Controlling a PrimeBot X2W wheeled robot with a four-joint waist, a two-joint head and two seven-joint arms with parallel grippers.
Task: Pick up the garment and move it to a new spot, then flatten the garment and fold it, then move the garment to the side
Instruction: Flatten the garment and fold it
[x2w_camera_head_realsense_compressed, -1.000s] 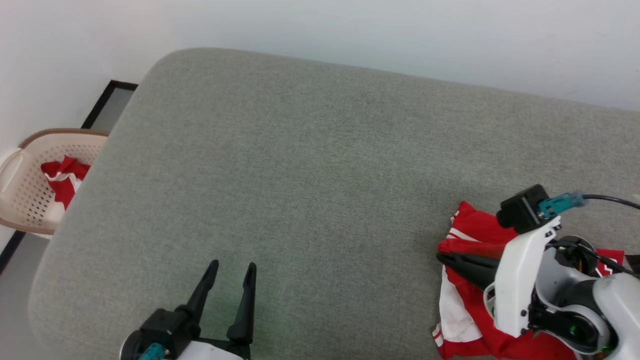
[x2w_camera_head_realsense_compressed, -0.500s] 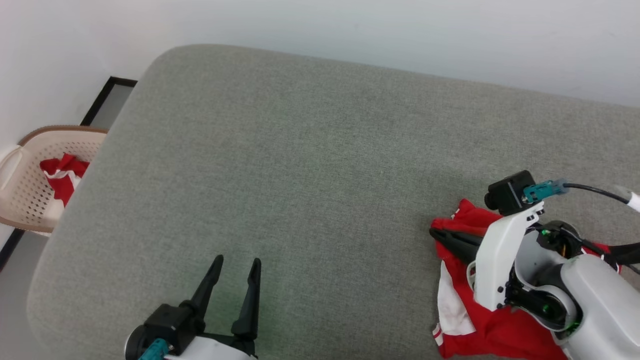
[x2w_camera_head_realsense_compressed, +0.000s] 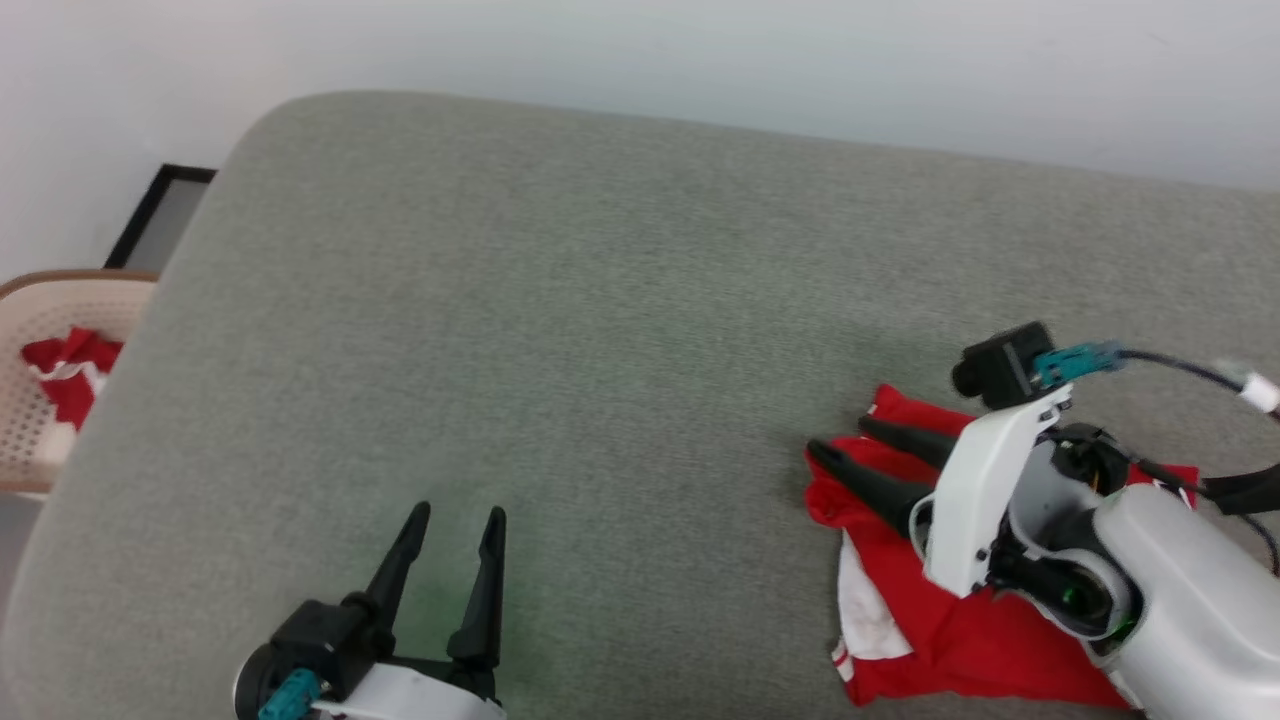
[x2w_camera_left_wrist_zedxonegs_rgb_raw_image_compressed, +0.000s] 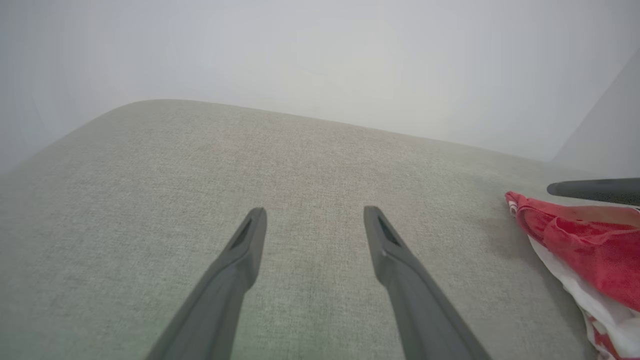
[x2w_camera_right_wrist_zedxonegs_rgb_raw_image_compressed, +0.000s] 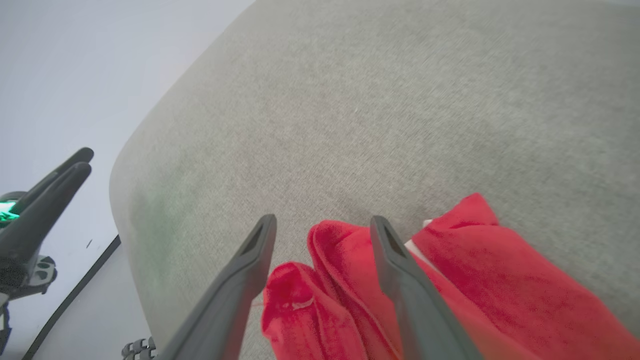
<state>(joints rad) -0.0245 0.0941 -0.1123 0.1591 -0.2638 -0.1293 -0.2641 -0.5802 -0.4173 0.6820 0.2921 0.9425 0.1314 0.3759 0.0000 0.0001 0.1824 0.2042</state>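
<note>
The garment (x2w_camera_head_realsense_compressed: 960, 640) is a red shirt with a white sleeve, lying crumpled on the grey cushioned surface (x2w_camera_head_realsense_compressed: 600, 300) at the lower right. My right gripper (x2w_camera_head_realsense_compressed: 842, 438) is open just over the garment's left edge, its two dark fingers spread above the red folds. In the right wrist view the right gripper (x2w_camera_right_wrist_zedxonegs_rgb_raw_image_compressed: 324, 220) straddles a raised red fold of the garment (x2w_camera_right_wrist_zedxonegs_rgb_raw_image_compressed: 475, 270) without pinching it. My left gripper (x2w_camera_head_realsense_compressed: 457, 512) stands open at the lower left, holding nothing. The left wrist view has the left gripper (x2w_camera_left_wrist_zedxonegs_rgb_raw_image_compressed: 314, 212) over bare cushion, with the garment (x2w_camera_left_wrist_zedxonegs_rgb_raw_image_compressed: 585, 245) far to the right.
A beige perforated basket (x2w_camera_head_realsense_compressed: 30, 400) stands on the floor past the cushion's left edge, with a bit of red cloth (x2w_camera_head_realsense_compressed: 65, 360) in it. A pale wall runs behind the cushion. The cushion's rounded left corner drops off to the floor.
My right gripper has gone from shut on the garment to open, and the garment now lies loose under it. The whole head picture has shifted left, so the camera has turned.
</note>
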